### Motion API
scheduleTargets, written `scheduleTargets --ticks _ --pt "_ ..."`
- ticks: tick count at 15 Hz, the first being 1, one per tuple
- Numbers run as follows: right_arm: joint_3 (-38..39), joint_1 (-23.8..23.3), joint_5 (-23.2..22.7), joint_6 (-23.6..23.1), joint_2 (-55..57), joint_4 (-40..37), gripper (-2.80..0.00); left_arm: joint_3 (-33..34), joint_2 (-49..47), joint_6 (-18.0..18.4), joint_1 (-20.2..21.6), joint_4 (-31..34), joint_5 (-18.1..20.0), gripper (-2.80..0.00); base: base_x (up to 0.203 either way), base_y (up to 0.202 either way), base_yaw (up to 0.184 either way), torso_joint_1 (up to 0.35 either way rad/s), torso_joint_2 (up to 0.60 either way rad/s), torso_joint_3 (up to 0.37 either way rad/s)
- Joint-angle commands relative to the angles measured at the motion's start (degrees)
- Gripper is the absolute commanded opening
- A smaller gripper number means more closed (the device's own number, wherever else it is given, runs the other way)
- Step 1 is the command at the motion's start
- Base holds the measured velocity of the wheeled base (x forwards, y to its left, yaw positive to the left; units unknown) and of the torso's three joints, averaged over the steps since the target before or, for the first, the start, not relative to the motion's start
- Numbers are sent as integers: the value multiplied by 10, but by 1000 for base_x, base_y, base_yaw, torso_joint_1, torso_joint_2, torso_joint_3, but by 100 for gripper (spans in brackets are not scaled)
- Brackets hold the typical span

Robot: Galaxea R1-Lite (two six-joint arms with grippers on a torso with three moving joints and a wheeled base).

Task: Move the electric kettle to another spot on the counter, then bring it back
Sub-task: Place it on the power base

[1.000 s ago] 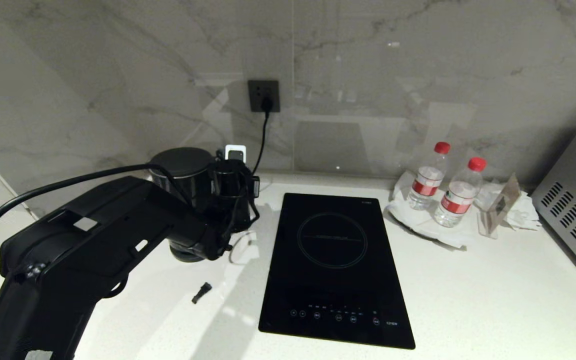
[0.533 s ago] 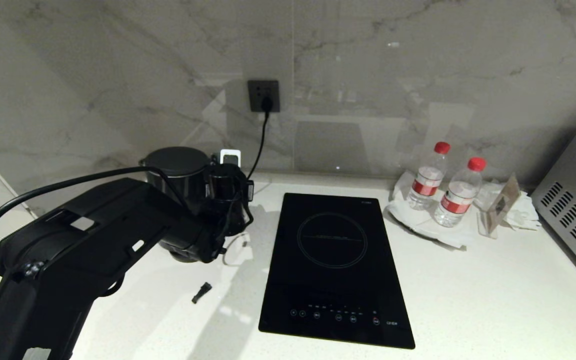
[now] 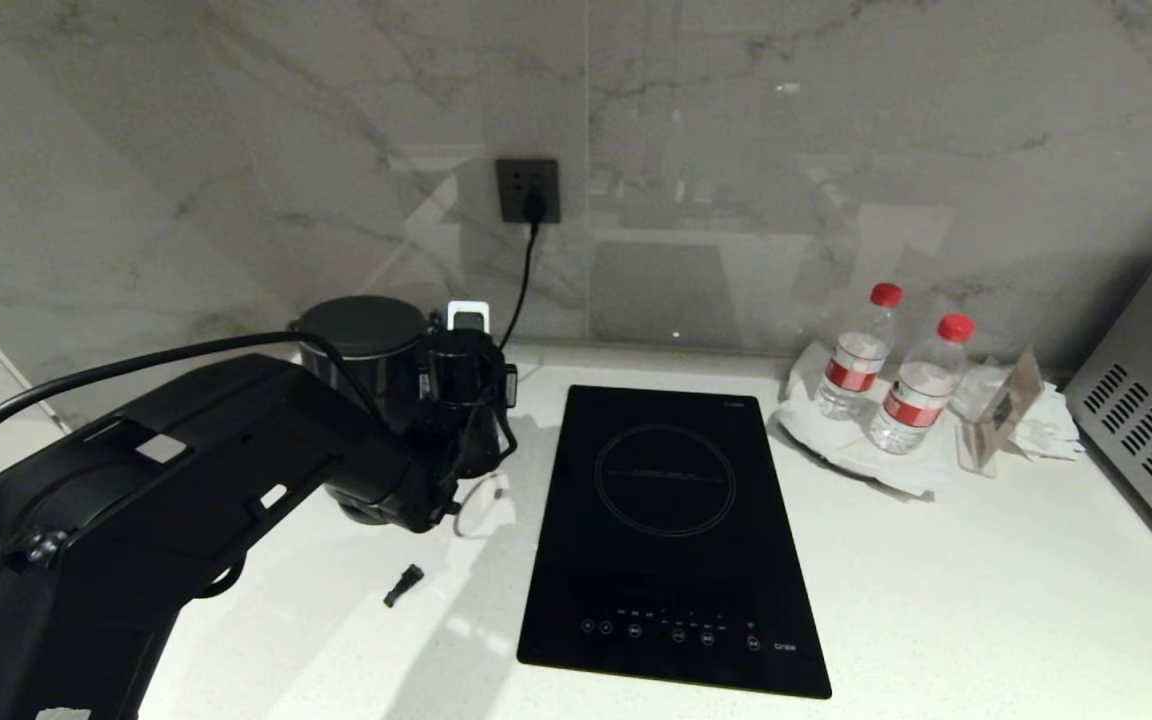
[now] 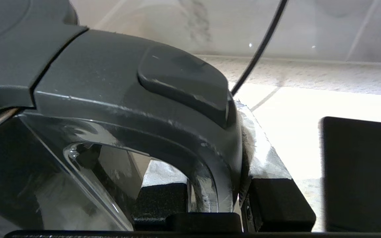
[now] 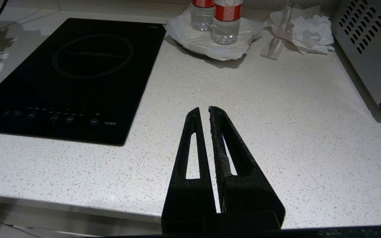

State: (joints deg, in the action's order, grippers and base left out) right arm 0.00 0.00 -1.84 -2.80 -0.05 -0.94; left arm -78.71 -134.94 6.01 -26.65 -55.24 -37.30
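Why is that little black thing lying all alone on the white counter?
A small black loose piece lies by itself on the white speckled counter, left of the black glass cooktop and nearer the front than the tall black kettle. It belongs to nothing nearby; what it is cannot be told.

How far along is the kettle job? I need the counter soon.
Done: the left gripper is shut on the kettle handle, as the left wrist view shows close up. In hand: the kettle is held at the back of the counter, left of the cooktop. Which leg this is cannot be told. The right gripper is shut and idle.
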Motion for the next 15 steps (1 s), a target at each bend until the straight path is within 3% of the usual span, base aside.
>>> scheduleTargets --ticks 1,4,15 --pt "0 0 0 -1 0 0 -280 0 5 -4 -2 -6 -3 -280 0 0 0 0 0 0" --pt "0 0 0 -1 0 0 -280 3 17 -49 -2 37 -5 -280 0 0 0 0 0 0" --pt "0 0 -1 -1 0 0 -280 -2 0 -60 35 44 -4 -280 0 0 0 0 0 0"
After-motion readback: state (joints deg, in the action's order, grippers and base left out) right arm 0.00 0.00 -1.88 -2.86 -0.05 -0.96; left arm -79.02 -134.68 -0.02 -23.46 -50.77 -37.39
